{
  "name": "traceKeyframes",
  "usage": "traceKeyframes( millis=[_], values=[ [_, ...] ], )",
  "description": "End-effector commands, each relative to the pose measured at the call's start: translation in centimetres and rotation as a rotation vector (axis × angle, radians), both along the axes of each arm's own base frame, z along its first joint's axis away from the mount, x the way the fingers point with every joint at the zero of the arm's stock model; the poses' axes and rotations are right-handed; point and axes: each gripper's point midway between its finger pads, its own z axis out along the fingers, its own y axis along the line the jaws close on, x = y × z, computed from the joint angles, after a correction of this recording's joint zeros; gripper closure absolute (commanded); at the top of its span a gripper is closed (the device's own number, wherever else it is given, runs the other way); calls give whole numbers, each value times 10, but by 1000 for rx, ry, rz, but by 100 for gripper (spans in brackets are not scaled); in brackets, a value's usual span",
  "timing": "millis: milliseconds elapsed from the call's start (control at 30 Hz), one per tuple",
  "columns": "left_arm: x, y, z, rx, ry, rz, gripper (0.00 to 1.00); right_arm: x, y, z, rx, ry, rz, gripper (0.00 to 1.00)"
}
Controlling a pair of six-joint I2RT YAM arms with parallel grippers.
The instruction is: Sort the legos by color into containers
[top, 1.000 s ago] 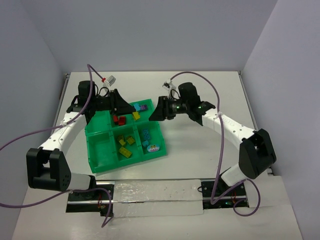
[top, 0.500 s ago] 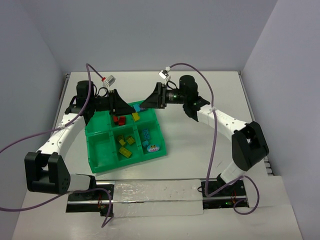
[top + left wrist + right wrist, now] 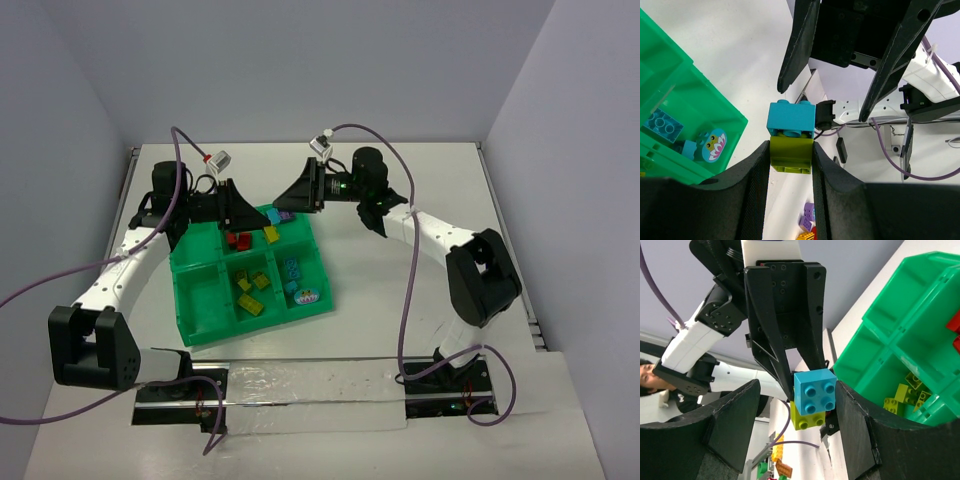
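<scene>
My left gripper (image 3: 252, 212) is shut on a yellow-green lego (image 3: 791, 155) with a light blue lego (image 3: 791, 117) stuck on its far end, held above the back of the green tray (image 3: 200, 335). My right gripper (image 3: 284, 201) faces it, open, with its jaws on either side of the blue lego (image 3: 814, 391). In the right wrist view the blue lego lies against the right-hand finger (image 3: 852, 415) and well clear of the left-hand one. The yellow-green lego (image 3: 810, 420) shows behind it, between the left gripper's fingers (image 3: 767, 325).
The tray's compartments hold red legos (image 3: 238, 240), a yellow one (image 3: 272, 234), purple ones (image 3: 288, 214), yellow-green ones (image 3: 250, 290), blue ones (image 3: 292, 270) and a flower-printed piece (image 3: 308, 296). A clear strip (image 3: 310, 385) lies along the near edge.
My right gripper has swung left and up to meet the left gripper, and its jaws now straddle the blue lego. The left gripper has barely moved.
</scene>
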Motion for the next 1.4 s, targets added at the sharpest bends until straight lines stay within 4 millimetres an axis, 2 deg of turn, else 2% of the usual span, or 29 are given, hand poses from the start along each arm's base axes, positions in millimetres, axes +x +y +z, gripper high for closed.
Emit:
traceKeyframes(
  millis=[0,200,300,500,600,700,767,967,1167,1367],
  values=[
    [-4,0,27,-24,-103,-23,100,-4,7,13,49,-52,49,32],
    [-3,1,28,-23,-109,-23,100,-8,12,3,44,-29,74,32],
    [-3,1,28,-22,-109,-22,100,-9,13,3,47,-29,78,35],
    [-2,1,26,-20,-104,-17,100,-11,14,1,54,-26,87,62],
    [-2,1,27,-20,-104,-14,100,-11,13,2,60,-26,87,71],
    [-2,1,28,-20,-106,-12,100,-11,13,1,62,-23,83,90],
    [-1,1,28,-19,-108,-12,100,-10,11,1,63,-25,66,98],
    [-3,1,30,-15,-110,-13,100,0,1,-3,59,-11,-3,100],
    [-4,2,31,-11,-113,-15,100,10,-15,-16,42,17,-66,100],
    [-4,3,23,8,-87,-6,100,14,-21,-25,32,38,-99,100]
  ],
)
